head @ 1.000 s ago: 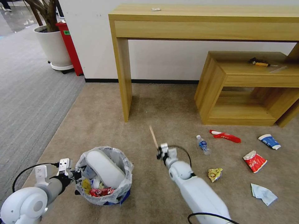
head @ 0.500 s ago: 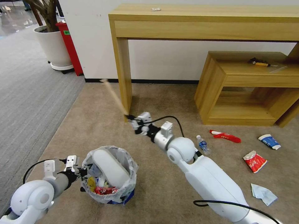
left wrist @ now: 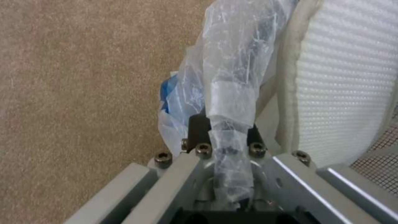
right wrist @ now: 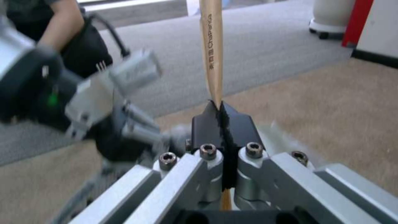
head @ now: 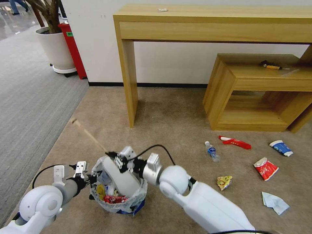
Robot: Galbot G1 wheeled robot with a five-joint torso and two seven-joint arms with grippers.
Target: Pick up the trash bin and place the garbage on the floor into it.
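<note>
One stick (head: 87, 134) — tip away, leftward

A: What is standing by the wall?
B: A tall wooden surface (head: 214, 19), with a low shelf unit (head: 260, 94) sitting under it.
A: And over at the left?
B: A white plant pot (head: 56, 48) is sitting beside a red box (head: 74, 48).

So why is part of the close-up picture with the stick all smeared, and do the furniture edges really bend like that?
In the right wrist view the wooden stick and the right gripper clamping it are crisp, while the left gripper beside them is smeared by motion blur. In the head view the long table bows from wide-lens distortion. In the left wrist view the bin's plastic bag shows bright glints.
</note>
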